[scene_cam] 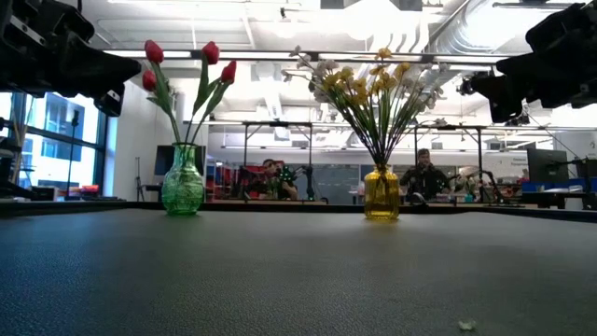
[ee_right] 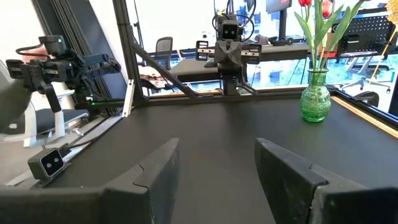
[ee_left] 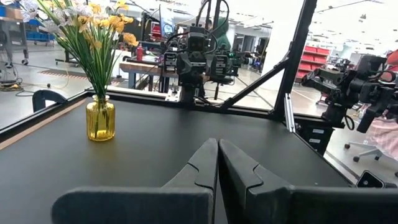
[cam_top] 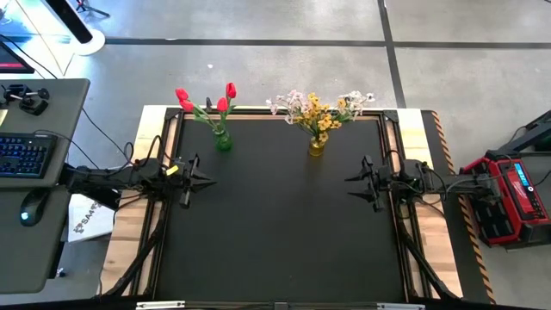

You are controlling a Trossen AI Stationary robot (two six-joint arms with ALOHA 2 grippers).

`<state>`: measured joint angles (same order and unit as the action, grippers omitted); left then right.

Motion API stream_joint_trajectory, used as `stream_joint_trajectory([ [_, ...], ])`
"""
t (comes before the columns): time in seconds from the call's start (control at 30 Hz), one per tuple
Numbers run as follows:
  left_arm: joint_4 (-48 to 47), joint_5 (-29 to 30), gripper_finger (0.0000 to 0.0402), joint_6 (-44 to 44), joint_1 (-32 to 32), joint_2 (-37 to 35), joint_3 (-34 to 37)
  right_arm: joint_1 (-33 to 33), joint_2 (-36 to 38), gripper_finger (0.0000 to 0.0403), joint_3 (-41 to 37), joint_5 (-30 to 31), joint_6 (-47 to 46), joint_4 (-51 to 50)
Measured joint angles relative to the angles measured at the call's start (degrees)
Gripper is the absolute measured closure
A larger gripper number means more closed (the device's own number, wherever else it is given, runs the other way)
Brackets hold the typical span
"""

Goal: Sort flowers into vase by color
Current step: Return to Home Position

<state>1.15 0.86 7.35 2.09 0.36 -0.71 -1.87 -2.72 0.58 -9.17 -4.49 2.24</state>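
Red tulips (cam_top: 207, 102) stand with their stems in a green glass vase (cam_top: 223, 141) near the table's far edge. The yellow blossoms (cam_top: 320, 114) and small white-pinkish blossoms (cam_top: 293, 102) share a yellow glass vase (cam_top: 317, 147) to its right. The low view shows the green vase (scene_cam: 183, 189) and the yellow vase (scene_cam: 381, 194) upright on the mat. My left gripper (cam_top: 207, 179) hovers at the table's left side, shut and empty (ee_left: 218, 149). My right gripper (cam_top: 350, 187) hovers at the right side, open and empty (ee_right: 216, 149). The two face each other.
A black mat (cam_top: 284, 241) covers the table and is bare between and in front of the arms. A black frame (cam_top: 392, 155) with slanted struts borders the mat. A desk with a keyboard (cam_top: 26, 155) stands left of the table, and a red case (cam_top: 512, 194) stands right of it.
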Motion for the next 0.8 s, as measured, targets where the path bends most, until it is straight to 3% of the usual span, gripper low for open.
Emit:
stream_joint_trajectory([
  [0.8, 0.00, 0.24, 0.0401, -0.02, 0.55, -0.15, 0.00, 0.63, 2.43, 0.0208, -0.02, 0.02, 0.02, 0.13],
])
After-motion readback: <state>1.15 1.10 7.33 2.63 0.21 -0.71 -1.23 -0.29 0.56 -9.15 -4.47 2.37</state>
